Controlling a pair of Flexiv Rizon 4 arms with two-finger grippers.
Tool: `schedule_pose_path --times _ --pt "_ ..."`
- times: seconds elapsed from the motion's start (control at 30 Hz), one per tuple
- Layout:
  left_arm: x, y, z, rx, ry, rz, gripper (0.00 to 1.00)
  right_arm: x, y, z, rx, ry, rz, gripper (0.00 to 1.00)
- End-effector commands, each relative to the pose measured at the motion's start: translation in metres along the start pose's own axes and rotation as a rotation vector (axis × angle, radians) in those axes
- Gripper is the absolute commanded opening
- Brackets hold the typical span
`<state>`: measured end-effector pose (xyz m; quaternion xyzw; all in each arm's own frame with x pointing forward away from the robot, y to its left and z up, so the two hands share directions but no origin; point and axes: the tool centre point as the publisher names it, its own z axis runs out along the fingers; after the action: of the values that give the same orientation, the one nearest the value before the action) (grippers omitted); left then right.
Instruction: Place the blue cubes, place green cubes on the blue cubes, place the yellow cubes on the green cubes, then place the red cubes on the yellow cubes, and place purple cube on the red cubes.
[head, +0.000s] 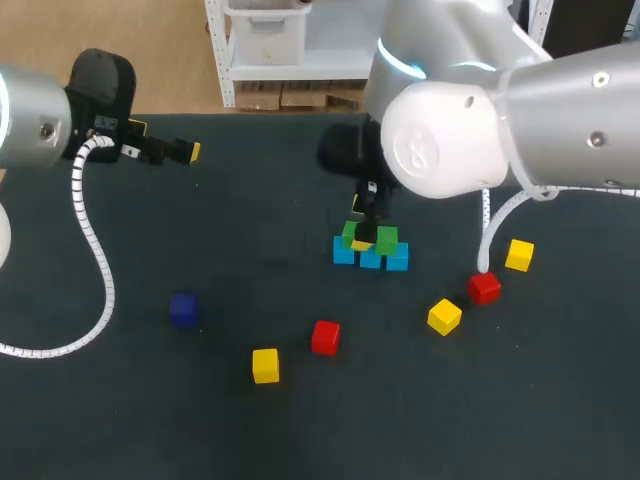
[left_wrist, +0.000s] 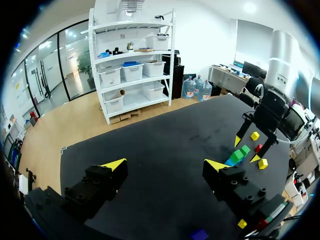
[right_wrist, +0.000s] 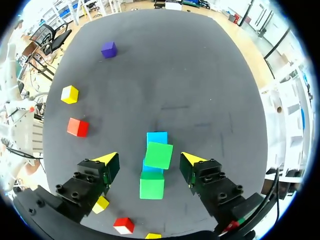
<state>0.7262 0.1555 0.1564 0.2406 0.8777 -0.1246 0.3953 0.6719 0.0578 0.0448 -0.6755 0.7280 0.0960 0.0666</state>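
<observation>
Two green cubes (right_wrist: 159, 155) lie betw. the spread fingers of the R gripper (right_wrist: 150, 159). It hangs right over them w/ a gap on each side. Neither yellow tip touches a cube, so it's released and holds nothing.

In the R wrist view one green cube is level w/ the tips and the other is further back under the gripper. Both sit on the blue cubes (head: 370, 258), three in a row w/ small gaps near mid-table (head: 250, 220). The greens each bridge two neighbouring blues, w/ a gap betw. them.

Loose pieces, head view:
- Yellow cubes (head: 519, 254): two off to the R of the stack and one at the front. All are single, flat on the table and well apart from the R gripper.
- Red cubes (head: 484, 288): one sits betw. the two R-side yellows. The other is in front of the stack, near the front yellow.
- Purple cube (head: 183, 309): alone at front L, far from both grippers.

L gripper (left_wrist: 165, 165) is over the table's rear L part, well away from the stack. Its fingers are wide apart w/ only bare table betw. them, so it's also released. From its wrist view the stack and R gripper are far ahead.
</observation>
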Motion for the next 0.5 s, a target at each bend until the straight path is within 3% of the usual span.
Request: schedule_pose_path --times 0.03,0.13,0.5 --pt "0.0009 0.0025 -0.0003 0.012 -0.004 0.002 1.00 -0.0048 -0.0061 0.0063 -0.005 0.015 0.002 0.72" --pt "0.0009 0.0025 -0.0003 0.012 -0.004 0.002 1.00 -0.0046 -0.0047 0.0079 -0.009 0.018 0.001 0.51" --pt "0.0009 0.0025 -0.0003 0.012 -0.004 0.002 1.00 -0.0028 -0.0029 0.0131 -0.015 0.033 -0.007 0.47"
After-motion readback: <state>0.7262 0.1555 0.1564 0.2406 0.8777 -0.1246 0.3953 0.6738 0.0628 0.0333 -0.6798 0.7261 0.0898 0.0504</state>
